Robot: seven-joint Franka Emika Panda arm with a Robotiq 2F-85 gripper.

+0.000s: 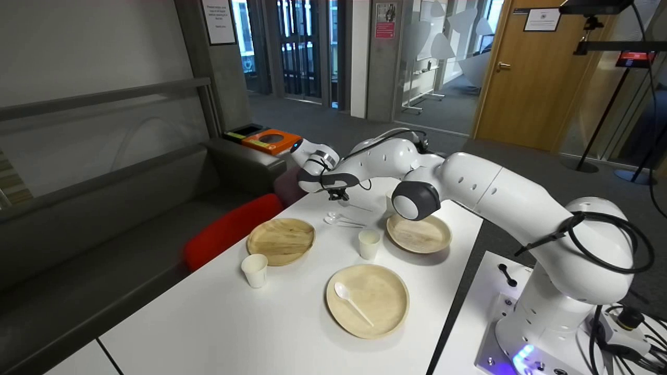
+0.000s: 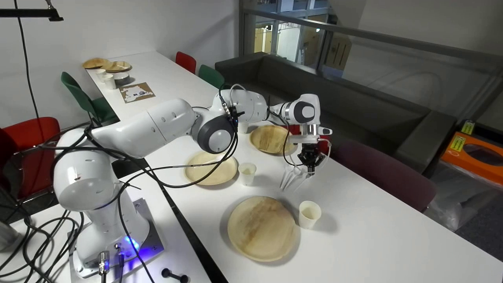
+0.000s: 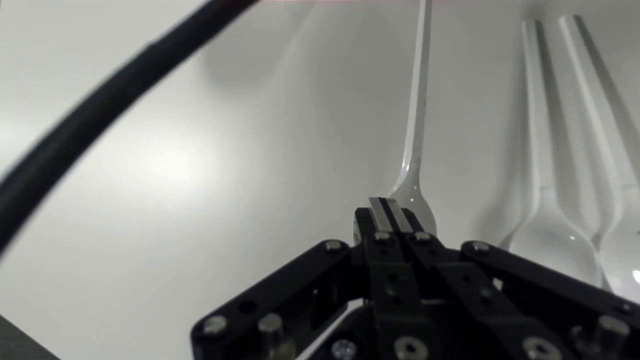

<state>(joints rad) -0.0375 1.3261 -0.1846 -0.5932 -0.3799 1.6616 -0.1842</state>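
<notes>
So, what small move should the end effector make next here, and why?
Probably a slight, slow move of the end effector down and toward the other two spoons: it is shut at the bowl of a white spoon, but the wrist view doesn't show whether the bowl is pinched. If it is, this would likely ready the spoon for release beside the two spoons lying alongside.

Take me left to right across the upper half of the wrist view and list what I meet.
Black cable → white utensil, its head partly hidden lower down by the shut gripper → white spoon → rightmost spoon, also white.
</notes>
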